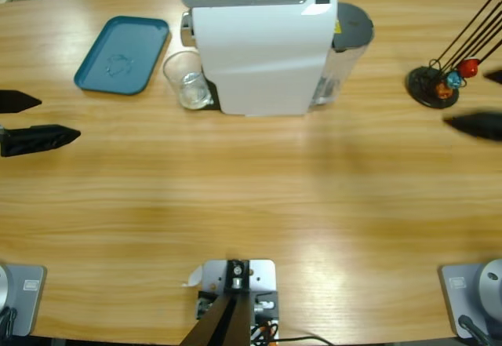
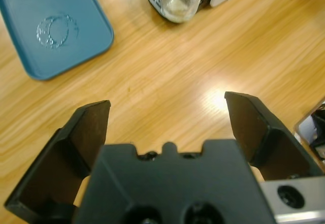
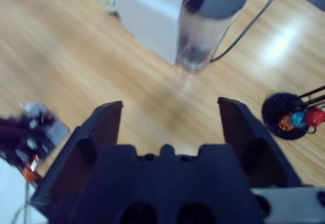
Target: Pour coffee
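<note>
Wooden table [image 1: 251, 205] carries a white coffee machine [image 1: 263, 48] at the back, a clear glass [image 1: 187, 79] seemingly under its spout, beside a blue tray [image 1: 123, 54]. Left gripper [image 1: 39, 120] and right gripper [image 3: 170, 117] both hover with jaws apart, holding nothing.

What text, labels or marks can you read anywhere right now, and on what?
No legible words or numbers in any view.
Yellow label on the coffee machine near the water tank: too small to read.
Tray: an embossed round emblem, no letters readable.
Glass: no markings visible.
</note>
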You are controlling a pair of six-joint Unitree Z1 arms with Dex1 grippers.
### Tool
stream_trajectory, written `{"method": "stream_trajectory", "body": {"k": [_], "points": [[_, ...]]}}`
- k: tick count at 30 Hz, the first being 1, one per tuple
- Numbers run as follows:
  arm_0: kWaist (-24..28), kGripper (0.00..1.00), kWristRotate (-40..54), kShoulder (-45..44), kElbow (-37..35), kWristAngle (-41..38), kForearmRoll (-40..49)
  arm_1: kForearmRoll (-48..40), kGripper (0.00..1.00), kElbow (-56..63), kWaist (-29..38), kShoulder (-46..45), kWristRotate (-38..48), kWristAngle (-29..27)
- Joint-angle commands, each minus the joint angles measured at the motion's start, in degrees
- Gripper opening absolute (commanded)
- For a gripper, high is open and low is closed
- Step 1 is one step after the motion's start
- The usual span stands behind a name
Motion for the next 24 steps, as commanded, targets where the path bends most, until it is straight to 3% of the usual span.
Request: {"method": "stream_trajectory", "body": {"k": [1,9,24], "points": [[-0.44,0.991,0.70,1.26,0.76,4.47,0.95,-0.30,0.000,-17.66,-11.13,21.05,-4.60,3.08],[-0.44,0.990,0.64,2.93,5.79,4.54,-7.45,11.62,0.000,-42.36,-12.16,39.17,-12.03,2.82],[-0.44,1.000,0.64,3.54,7.32,4.45,-9.93,14.33,0.000,-44.47,-11.37,45.62,-10.22,3.98]]}}
